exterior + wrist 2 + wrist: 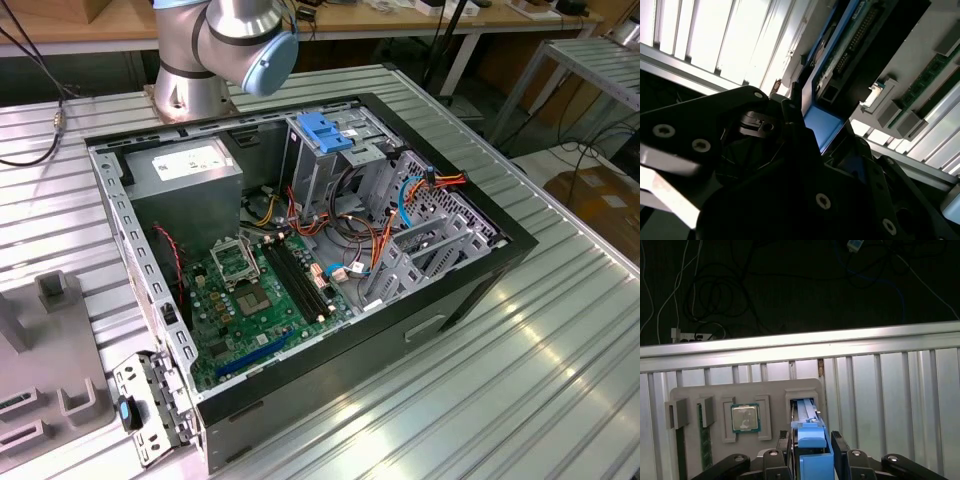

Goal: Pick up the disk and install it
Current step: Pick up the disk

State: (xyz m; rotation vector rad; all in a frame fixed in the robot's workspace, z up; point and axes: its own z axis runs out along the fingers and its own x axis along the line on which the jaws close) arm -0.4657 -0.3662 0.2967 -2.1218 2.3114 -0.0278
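The disk (806,412), with a bright blue carrier rail, stands on edge in a slot of the grey fixture plate (772,390). My gripper (813,446) is over it, and its dark fingers (790,452) press both sides of the blue carrier end, shut on it. In the second wrist view the gripper (824,134) clasps the blue end piece, and the disk's dark circuit-board side (865,35) runs away from the fingers. In the exterior view the open computer case (470,290) lies on the table beside the arm's base (215,50).
The fixture plate also holds a processor chip (745,418) and a green memory stick (702,442). Beyond it are the ribbed table's edge rail (840,340) and floor cables. Inside the case stand a metal cage with a blue latch (325,132), a grey box (185,170) and the motherboard (255,290).
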